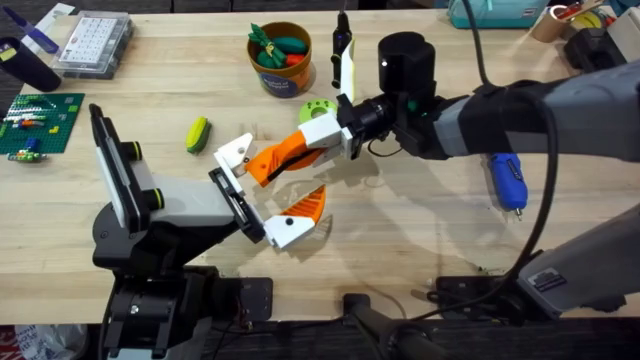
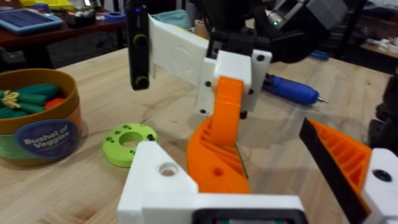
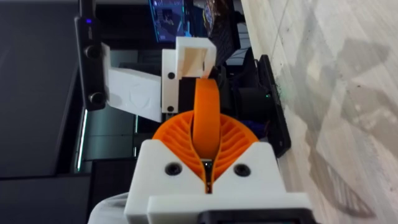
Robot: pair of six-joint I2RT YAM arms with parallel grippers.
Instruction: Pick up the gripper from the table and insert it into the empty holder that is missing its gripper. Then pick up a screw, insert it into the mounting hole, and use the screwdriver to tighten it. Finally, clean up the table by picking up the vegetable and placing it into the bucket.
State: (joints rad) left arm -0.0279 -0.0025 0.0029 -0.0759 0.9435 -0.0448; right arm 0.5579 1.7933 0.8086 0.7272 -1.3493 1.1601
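Note:
My right gripper [image 1: 285,150] reaches across the middle, shut on the loose gripper [image 3: 206,102], an orange ribbed finger. Its far end meets the white holder [image 1: 236,153] on my left arm; the holder's round mounting hole [image 2: 168,168] faces up. How deep the finger sits I cannot tell. My left gripper [image 1: 280,182] is open, its other orange-padded finger [image 2: 345,158] well apart. The blue screwdriver [image 1: 507,180] lies at the right. The yellow-green vegetable [image 1: 197,133] lies left of centre. The orange-tan bucket [image 1: 281,60] stands at the back with toy vegetables inside. Dark screws sit in the green disc.
A green disc with a hole [image 1: 318,111] lies in front of the bucket. A black cylinder [image 1: 407,60] is part of the right arm. A clear parts box [image 1: 92,45] and a green baseplate [image 1: 40,120] sit at the far left.

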